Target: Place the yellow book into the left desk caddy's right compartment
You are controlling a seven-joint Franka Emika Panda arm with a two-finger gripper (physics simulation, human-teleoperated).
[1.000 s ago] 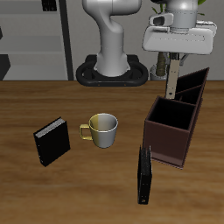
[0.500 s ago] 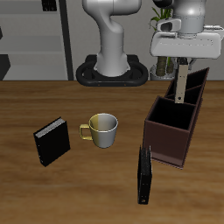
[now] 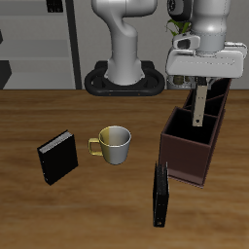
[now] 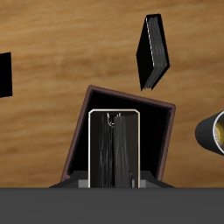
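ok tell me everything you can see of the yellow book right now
The yellow book is a thin tan-covered volume hanging upright, edge-on, clamped at its top in the claw. Its lower end hangs at the open top of the dark maroon left desk caddy. The wrist view shows its top edge over the caddy's dark interior.

Open top, crowded side

The left desk caddy (image 3: 192, 144) is open on top, and the gripper (image 3: 199, 86) hangs right over it holding the yellow book (image 3: 198, 105) upright (edge down). A tall black book (image 3: 161, 194) stands just beside the caddy's front corner and blocks that side. The mug (image 3: 113, 144) and the black square book (image 3: 57, 156) sit well apart, with bare table (image 3: 97, 209) between.
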